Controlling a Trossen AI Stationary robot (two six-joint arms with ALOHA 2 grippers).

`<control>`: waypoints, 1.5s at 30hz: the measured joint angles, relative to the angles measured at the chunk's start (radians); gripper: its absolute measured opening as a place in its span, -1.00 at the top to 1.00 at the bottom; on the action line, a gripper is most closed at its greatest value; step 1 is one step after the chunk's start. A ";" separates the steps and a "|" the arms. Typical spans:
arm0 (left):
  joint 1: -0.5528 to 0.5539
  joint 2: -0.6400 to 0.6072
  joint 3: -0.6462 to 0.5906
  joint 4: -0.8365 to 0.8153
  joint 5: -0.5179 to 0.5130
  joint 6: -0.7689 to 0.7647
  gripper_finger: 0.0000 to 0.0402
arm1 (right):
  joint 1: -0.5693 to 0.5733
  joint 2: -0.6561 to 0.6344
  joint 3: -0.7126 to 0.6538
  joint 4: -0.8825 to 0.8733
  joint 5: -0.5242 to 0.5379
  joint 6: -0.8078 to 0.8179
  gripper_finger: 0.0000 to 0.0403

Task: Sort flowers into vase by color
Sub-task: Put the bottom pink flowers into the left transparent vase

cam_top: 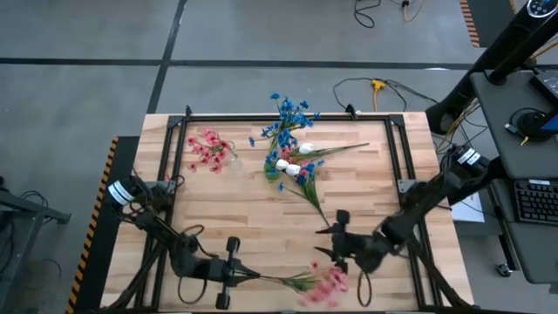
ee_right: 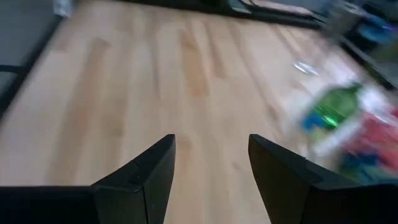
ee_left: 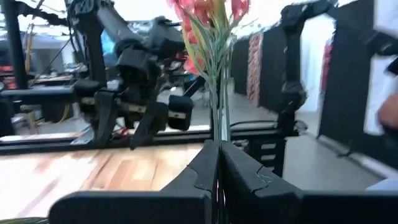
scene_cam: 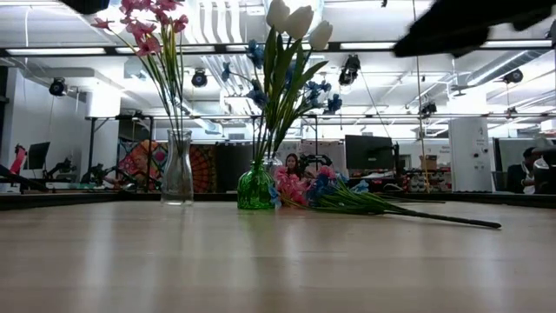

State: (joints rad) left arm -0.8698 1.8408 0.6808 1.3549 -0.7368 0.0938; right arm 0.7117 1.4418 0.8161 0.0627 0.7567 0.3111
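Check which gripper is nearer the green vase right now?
Right. The right gripper, open and empty, sits nearer the green vase; the left gripper, shut on a pink flower, is farther.

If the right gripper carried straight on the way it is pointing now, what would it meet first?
Probably only bare table: the right gripper stands open and empty, with the green vase off to one side of its line.

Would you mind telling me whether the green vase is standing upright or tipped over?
Upright. In the low view the green vase stands on its base on the table, white and blue flowers rising from its neck.
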 joint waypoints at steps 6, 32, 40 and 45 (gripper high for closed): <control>0.011 0.000 -0.079 0.201 0.022 0.015 1.00 | -0.078 0.000 -0.086 0.379 -0.183 -0.239 0.03; 0.159 0.013 0.142 0.216 -0.023 0.456 1.00 | -0.135 0.036 -0.106 0.997 -0.373 -0.543 0.03; 0.179 0.015 0.115 0.215 -0.010 0.387 1.00 | -0.162 0.320 -0.093 1.510 -0.372 -0.645 0.03; 0.182 0.019 0.095 0.214 -0.005 0.337 1.00 | -0.188 0.392 0.011 1.507 -0.417 -0.664 0.03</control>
State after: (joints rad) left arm -0.6880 1.8603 0.7761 1.5692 -0.7418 0.4312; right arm 0.5236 1.8336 0.8272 1.5693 0.3399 -0.3529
